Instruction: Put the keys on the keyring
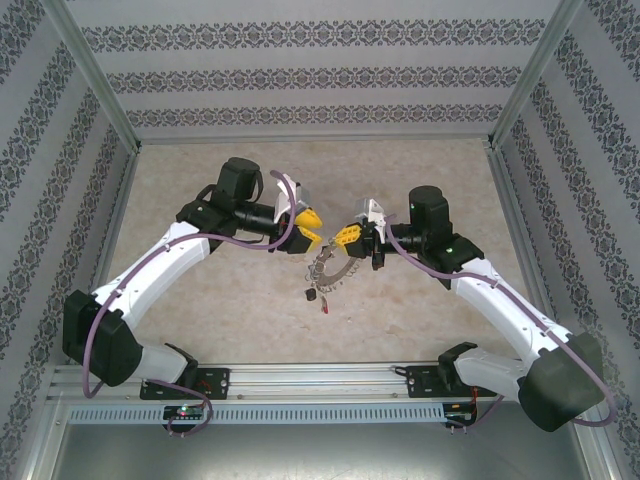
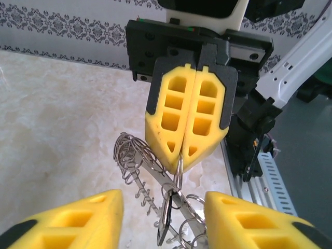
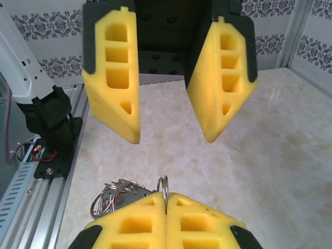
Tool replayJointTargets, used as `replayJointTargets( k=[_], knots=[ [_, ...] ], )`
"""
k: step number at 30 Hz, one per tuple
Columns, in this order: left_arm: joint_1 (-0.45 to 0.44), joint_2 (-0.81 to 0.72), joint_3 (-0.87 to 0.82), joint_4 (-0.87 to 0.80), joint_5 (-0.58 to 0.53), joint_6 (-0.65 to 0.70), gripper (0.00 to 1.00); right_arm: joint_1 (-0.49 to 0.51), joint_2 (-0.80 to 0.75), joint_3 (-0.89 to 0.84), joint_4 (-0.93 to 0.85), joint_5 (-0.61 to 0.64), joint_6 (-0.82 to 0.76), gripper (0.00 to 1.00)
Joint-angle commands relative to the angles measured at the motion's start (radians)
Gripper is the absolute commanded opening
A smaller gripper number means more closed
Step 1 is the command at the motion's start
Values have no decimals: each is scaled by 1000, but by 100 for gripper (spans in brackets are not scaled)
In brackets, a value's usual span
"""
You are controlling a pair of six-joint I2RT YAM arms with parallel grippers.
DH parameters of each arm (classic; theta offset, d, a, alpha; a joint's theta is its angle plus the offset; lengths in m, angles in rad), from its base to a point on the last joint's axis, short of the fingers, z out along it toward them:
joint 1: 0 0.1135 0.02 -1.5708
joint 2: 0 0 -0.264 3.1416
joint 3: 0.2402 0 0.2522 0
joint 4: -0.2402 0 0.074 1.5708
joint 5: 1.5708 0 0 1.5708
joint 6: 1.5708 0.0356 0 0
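The keyring (image 1: 330, 266), a thin silvery loop fringed with small hooks and split rings, hangs above the table between the two grippers. My right gripper (image 3: 166, 201) is shut on a thin ring (image 3: 164, 185) at its top. In the left wrist view that ring (image 2: 178, 167) runs down out of the right gripper (image 2: 182, 155). A flat key (image 2: 167, 213) dangles edge-on from it. My left gripper (image 2: 163, 197) stands open, its yellow fingers (image 2: 72, 220) either side of the key and touching nothing. From the right wrist it faces me, the left gripper (image 3: 171, 137) spread wide. A small piece with a red bit (image 1: 325, 306) hangs from the bottom of the keyring.
A dark small object (image 1: 310, 294) hangs beside the red-tipped piece. A bunch of split rings (image 3: 111, 194) hangs left of the right fingers. The marble-patterned table (image 1: 200, 190) is walled by patterned panels; an aluminium rail (image 1: 320, 380) with the arm bases runs along the near edge.
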Motion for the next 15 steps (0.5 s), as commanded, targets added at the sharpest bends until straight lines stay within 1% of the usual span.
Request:
replayJointTargets(
  k=[1,8,11,14,15],
  knots=[
    [-5,10,27,-47,35,36,40,12,-9,45,19,-38,-13,0],
    [-44,47,68,-106,12,77,27,32,0,66,35,-22,19,0],
    [-53,58,82,-121,13,86,26,42,11,76,36,-16,24,0],
    [-53,59,81,-111,58,86,26,49,21,85,36,-3,27,0],
    [-54,62,83,-114,61,83,24,51,24,87,36,-1,30,0]
  ],
)
